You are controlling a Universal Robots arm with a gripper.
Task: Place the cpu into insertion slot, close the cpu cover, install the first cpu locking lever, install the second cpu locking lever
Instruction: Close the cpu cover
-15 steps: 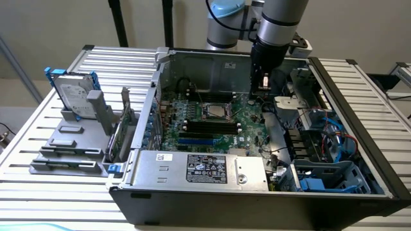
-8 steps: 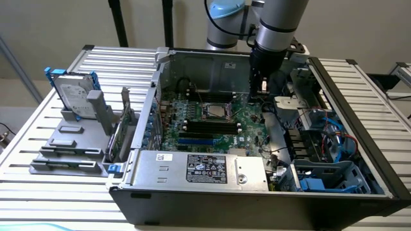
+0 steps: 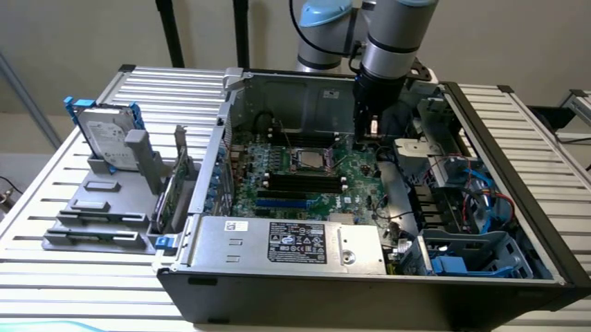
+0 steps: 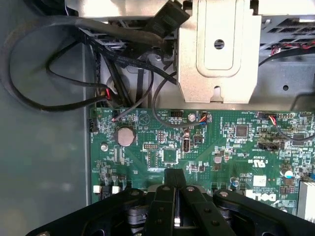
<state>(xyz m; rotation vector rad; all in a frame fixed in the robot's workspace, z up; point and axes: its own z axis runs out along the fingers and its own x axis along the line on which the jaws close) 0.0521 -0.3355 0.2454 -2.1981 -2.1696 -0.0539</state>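
An open computer case (image 3: 198, 277) lies on a slatted table with the green board (image 3: 314, 180) on its floor. The insertion slot (image 3: 309, 159) sits at the board's middle, silvery-rimmed, and the cpu (image 3: 314, 161) shows as a grey square inside it. I cannot tell how the cpu cover stands. My gripper (image 3: 371, 140) hangs inside the case, to the exterior view's right of the slot and apart from it. In the wrist view my gripper (image 4: 176, 199) is shut with nothing between its black fingers (image 4: 162, 206), above the green board (image 4: 221, 142).
Black memory slots (image 3: 300, 183) lie in front of the slot. The power supply (image 3: 286, 242) fills the case's near side. A blue drive cage (image 3: 471, 252) and cables crowd the exterior view's right. A hard drive (image 3: 102, 135) stands in a grey rack outside. A metal bracket (image 4: 219, 49) and black cables (image 4: 59, 73) border the board.
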